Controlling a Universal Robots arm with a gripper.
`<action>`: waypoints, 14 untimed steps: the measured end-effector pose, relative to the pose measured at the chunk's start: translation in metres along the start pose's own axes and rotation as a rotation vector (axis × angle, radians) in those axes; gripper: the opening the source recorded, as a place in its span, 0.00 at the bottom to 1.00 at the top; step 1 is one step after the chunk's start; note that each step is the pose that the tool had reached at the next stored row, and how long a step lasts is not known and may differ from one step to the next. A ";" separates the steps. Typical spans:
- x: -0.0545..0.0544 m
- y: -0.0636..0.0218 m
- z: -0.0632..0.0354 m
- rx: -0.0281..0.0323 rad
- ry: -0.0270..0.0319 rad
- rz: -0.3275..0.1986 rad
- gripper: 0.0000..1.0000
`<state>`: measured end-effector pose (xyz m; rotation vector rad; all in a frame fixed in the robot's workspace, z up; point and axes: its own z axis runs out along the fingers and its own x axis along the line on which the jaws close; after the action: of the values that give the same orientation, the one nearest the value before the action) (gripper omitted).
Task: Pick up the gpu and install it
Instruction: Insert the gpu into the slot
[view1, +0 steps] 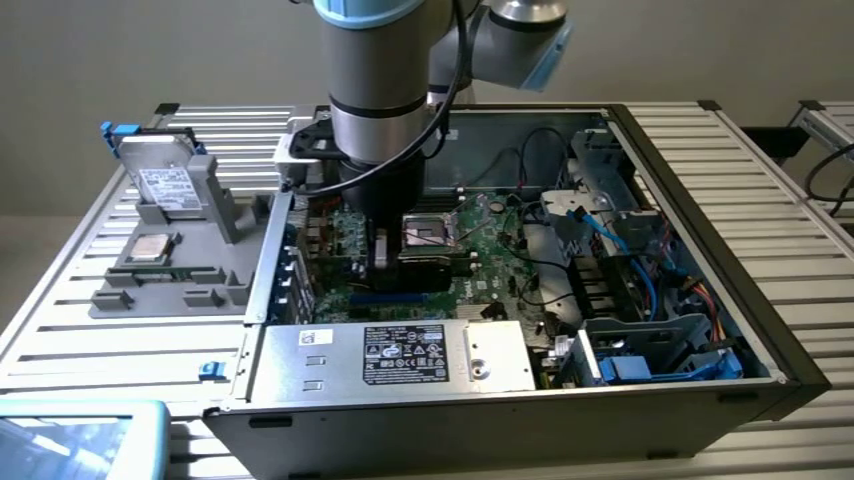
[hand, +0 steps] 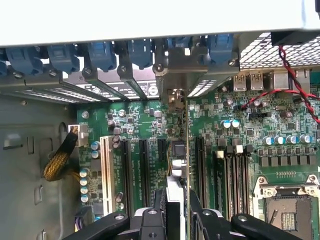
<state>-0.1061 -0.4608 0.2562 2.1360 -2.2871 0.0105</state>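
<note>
One pincer (hand: 176, 202) grips the gpu (hand: 178, 150) edge-on; both hang inside the open case (view1: 467, 435), above its motherboard (hand: 135, 125).

Light fell soft and even from overhead in the exterior view; I noted the arm (view1: 380, 80) shading the motherboard (view1: 501, 235) under it. Through the wrist view the case rim (hand: 150, 20) burned out to white glare, and the gpu (hand: 175, 192) edge glinted pale between the shadowed fingers (hand: 160, 212).
</note>
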 end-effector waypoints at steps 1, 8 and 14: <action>0.000 0.0000 0.0005 0.0000 -0.0001 0.001 0.29; -0.004 0.0015 0.0024 -0.0002 0.0013 0.002 0.29; -0.005 0.0016 0.0037 -0.0001 0.0027 0.003 0.29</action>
<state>-0.1073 -0.4561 0.2524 2.1317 -2.2883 0.0133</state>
